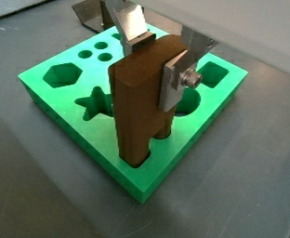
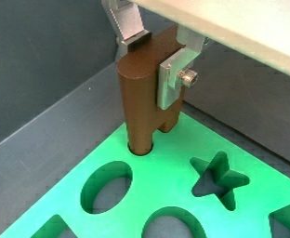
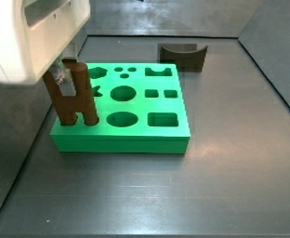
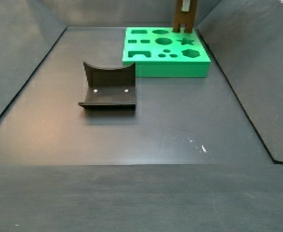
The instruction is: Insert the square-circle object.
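In a wrist view, my gripper (image 1: pixel 156 58) is closed narrow on a tall brown piece (image 1: pixel 141 107). One silver finger (image 1: pixel 177 76) presses flat on its side, and the other finger is behind it. The piece stands upright, with its lower end in a hole at the near corner of the green board (image 1: pixel 173 158).

Another wrist view shows the same grip (image 2: pixel 154 56). The brown piece (image 2: pixel 141 102) goes down into a round hole at the board's (image 2: pixel 160 181) corner.

Over to a side view: the piece (image 3: pixel 71 93) stands at the board's (image 3: pixel 135 135) edge under my wrist housing. An empty dark bracket sits on the floor behind the board, well apart from me.

In a side view from farther off, that bracket (image 4: pixel 108 86) lies alone on the floor, notch up. The board (image 4: pixel 169 50) is beyond it, and the piece (image 4: pixel 184 16) rises from its far side.
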Robot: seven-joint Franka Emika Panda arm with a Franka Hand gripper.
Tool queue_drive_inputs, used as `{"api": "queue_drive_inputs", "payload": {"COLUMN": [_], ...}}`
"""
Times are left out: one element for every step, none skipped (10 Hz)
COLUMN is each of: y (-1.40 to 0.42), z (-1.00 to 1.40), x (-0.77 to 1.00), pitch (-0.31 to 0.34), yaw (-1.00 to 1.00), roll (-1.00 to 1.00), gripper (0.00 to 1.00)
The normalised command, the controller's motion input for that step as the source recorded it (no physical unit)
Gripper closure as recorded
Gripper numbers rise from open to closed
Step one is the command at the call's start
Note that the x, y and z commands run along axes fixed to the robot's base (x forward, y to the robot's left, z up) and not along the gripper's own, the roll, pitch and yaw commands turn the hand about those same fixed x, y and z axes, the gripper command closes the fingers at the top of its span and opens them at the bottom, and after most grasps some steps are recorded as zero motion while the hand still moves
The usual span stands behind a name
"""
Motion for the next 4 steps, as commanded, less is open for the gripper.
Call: {"api": "queue_drive_inputs", "payload": {"y": [-0.14,0.00,0.02,0.00], "z": [-0.29,-0.30,-0.33,0.00], "x": [0.03,-0.02,-0.04,0.00], "pitch": [-0.003,-0.149,-0.217,-0.030], "yaw": [0.11,0.01,0.00,0.00], "roll": [0.22,-0.04,-0.18,-0.01], "gripper": [1.00,1.00,1.00,1.00]}}
